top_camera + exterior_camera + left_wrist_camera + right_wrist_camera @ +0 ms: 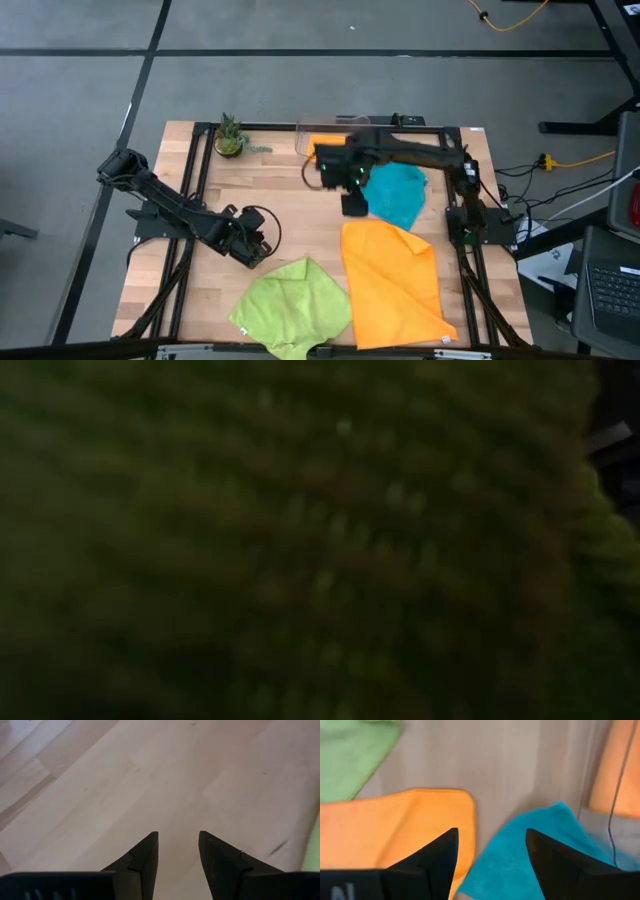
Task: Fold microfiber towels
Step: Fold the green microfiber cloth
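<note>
Near the table's front edge, a lime green towel (295,295) lies crumpled and an orange towel (390,280) lies spread flat to its right. A teal towel (398,195) lies bunched beyond the orange one. A second orange towel (325,146) sits in the clear bin (302,135) at the far edge. My right gripper (352,205) (492,831) hangs open, pointing down, above the gap between the teal towel (520,855) and the flat orange towel (395,830). My left gripper (258,250) (178,835) is open over bare wood, left of the green towel.
A small potted plant (230,135) stands at the far left corner. Green cloth (300,540) fills the low view and hides the table there. Bare wood (290,215) lies between the two grippers. Black frame rails run along the table's sides.
</note>
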`<act>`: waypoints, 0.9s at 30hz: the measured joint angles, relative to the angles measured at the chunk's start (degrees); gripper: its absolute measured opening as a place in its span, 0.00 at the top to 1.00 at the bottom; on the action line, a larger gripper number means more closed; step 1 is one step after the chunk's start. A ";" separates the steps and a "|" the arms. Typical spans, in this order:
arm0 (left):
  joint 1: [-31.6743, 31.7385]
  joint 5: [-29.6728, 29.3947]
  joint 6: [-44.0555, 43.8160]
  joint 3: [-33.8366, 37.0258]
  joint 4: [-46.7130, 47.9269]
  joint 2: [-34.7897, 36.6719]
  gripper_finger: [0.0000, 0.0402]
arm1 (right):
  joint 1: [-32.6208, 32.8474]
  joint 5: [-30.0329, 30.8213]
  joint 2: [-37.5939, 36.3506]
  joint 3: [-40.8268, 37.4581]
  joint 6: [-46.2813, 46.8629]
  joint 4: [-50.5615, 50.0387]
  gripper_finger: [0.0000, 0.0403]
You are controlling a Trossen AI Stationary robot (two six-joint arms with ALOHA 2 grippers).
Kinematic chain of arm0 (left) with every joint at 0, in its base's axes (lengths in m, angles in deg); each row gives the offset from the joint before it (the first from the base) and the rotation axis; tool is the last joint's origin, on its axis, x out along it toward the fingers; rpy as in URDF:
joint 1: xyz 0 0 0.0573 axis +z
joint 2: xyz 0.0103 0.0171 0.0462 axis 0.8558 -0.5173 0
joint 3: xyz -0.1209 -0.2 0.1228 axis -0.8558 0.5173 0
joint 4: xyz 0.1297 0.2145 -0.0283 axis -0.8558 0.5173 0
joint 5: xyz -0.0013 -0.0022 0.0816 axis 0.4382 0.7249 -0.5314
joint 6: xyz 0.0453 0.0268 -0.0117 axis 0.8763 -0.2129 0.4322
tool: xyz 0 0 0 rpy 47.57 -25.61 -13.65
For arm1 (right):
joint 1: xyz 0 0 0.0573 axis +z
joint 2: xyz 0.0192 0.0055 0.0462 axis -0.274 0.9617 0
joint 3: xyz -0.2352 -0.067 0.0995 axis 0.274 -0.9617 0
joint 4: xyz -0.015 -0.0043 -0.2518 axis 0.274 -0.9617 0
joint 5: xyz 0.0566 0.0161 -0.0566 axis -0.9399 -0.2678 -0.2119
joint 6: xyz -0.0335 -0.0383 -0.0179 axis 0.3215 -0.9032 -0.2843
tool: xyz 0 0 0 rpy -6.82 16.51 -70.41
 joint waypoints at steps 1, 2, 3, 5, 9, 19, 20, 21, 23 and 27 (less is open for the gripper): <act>-0.26 -0.04 -0.01 0.00 -0.30 0.00 0.66 | 1.55 0.16 -1.02 -0.77 0.03 0.13 0.42; -0.49 -0.11 -0.01 0.00 -0.53 0.00 0.66 | 3.10 0.49 -2.21 -2.14 0.02 0.36 0.42; -0.68 -0.25 -0.01 0.00 -0.83 0.00 0.66 | 4.52 0.51 -3.74 -4.27 0.00 1.34 0.42; -1.09 -0.36 0.04 0.00 -1.64 0.00 0.66 | 6.93 0.49 -7.55 -11.21 0.06 5.45 0.42; -1.62 -0.42 0.29 0.00 -1.94 0.00 0.66 | 10.60 0.48 -17.50 -32.43 1.95 19.56 0.42; -2.00 -3.99 0.54 0.00 -2.08 0.00 0.66 | 15.15 0.18 -30.46 -64.30 12.23 60.95 0.42; -2.00 -4.17 0.55 0.00 -2.18 0.00 0.66 | 15.37 -0.30 -30.35 -66.27 12.05 65.67 0.42; -2.00 -4.22 0.55 0.00 -2.21 0.00 0.66 | 15.60 -0.57 -30.06 -68.08 11.81 70.18 0.42; -2.00 -4.23 0.55 0.00 -2.24 0.00 0.66 | 15.82 -0.58 -29.05 -71.36 10.69 80.37 0.42; -2.00 -4.23 0.55 0.00 -2.37 0.00 0.66 | 15.93 -0.61 -25.86 -75.57 11.97 98.74 0.42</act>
